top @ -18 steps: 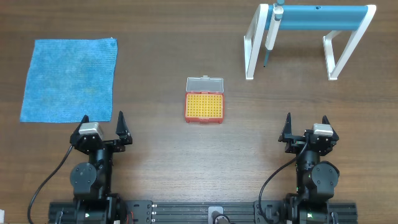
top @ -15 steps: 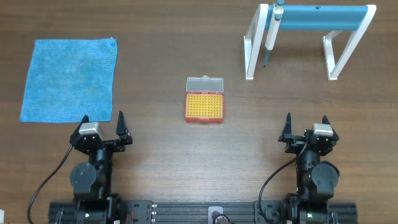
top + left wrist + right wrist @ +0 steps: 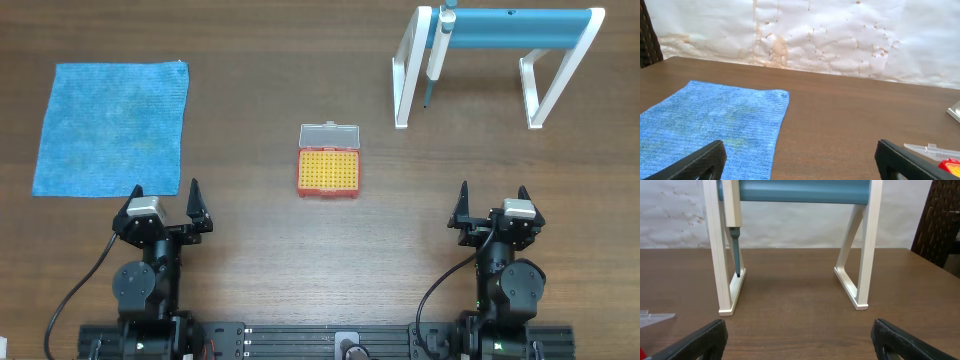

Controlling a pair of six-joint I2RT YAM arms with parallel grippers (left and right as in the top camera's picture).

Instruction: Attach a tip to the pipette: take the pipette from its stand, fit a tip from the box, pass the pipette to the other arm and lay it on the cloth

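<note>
The pipette hangs upright at the left end of a white stand with a blue top bar at the far right; its shaft shows beside the stand's white leg. An orange tip box with its clear lid open sits mid-table. A blue cloth lies flat at the far left, also in the left wrist view. My left gripper rests open near the front left, just in front of the cloth. My right gripper rests open near the front right, well short of the stand. Both hold nothing.
The brown wooden table is bare between cloth, box and stand. A white papered wall stands behind the table's far edge. The box's lid edge shows beside my left gripper's finger.
</note>
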